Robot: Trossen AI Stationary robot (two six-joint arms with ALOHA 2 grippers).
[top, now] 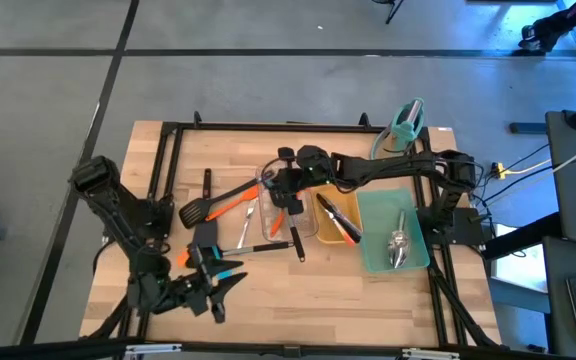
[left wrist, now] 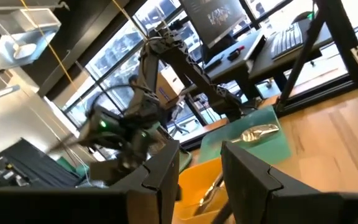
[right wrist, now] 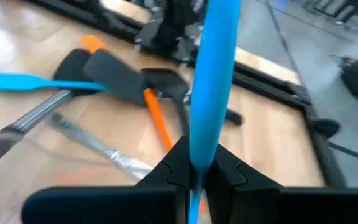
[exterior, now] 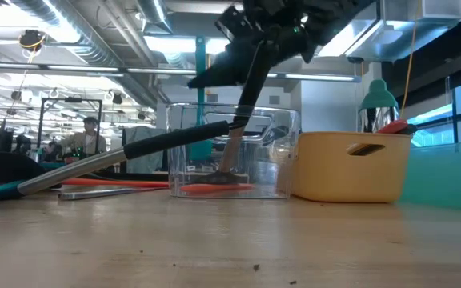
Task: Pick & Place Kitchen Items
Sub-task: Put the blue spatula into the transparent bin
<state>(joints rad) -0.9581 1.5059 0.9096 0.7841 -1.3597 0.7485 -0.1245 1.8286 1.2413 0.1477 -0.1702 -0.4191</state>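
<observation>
Low in the high view, the left gripper sits with fingers parted, holding nothing, near a blue spatula on the table. Mid-frame, the right gripper is clamped on another blue spatula over the clear tray. Farther right, a steel spoon lies in the teal tray.

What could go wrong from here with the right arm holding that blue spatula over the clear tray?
The right gripper pinches the blue spatula at one narrow spot, so it may swing or slip. Lowering it could also bump the black-handled utensil leaning over the clear tray rim.
</observation>
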